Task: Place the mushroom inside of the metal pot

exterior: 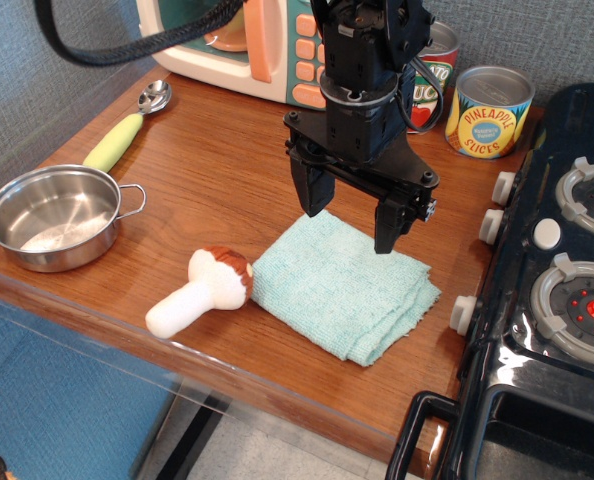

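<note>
While end effector [352, 215] gapes, can [490, 112] reads "PINEAPPLE SLICES".

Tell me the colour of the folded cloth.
Light mint green cloth, clearest in this table view.

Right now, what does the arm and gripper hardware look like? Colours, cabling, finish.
All black. The gripper has two blocky, tapering fingers on a wide crossbar with visible screws, beneath a boxy wrist housing. A thick braided black cable loops in from the upper left, and thinner black wires run down the wrist's right side. No readable markings.
</note>
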You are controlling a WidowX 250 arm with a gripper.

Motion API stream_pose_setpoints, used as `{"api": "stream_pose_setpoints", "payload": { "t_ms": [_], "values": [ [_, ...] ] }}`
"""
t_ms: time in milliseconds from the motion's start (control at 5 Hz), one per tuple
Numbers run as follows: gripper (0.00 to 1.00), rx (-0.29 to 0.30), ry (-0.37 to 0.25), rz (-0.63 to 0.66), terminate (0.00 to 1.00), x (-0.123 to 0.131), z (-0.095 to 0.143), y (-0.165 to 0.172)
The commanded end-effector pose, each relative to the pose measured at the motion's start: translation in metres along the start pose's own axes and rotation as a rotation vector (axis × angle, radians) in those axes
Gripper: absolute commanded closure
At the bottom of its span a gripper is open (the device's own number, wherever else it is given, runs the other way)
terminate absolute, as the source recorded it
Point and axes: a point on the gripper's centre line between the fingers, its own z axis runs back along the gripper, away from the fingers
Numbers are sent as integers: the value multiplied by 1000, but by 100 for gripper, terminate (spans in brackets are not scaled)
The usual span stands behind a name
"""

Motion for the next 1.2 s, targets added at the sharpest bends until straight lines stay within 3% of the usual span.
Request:
{"api": "stream_pose_setpoints", "payload": {
  "t_ms": [0,600,800,1000],
  "values": [
    [0,0,0,0,0,0,0,0],
    [0,-62,-22,2,0,-29,30,38],
    [0,-51,5,-3,0,-38,30,55],
    [0,-78,55,-1,0,-51,22,65]
  ]
}}
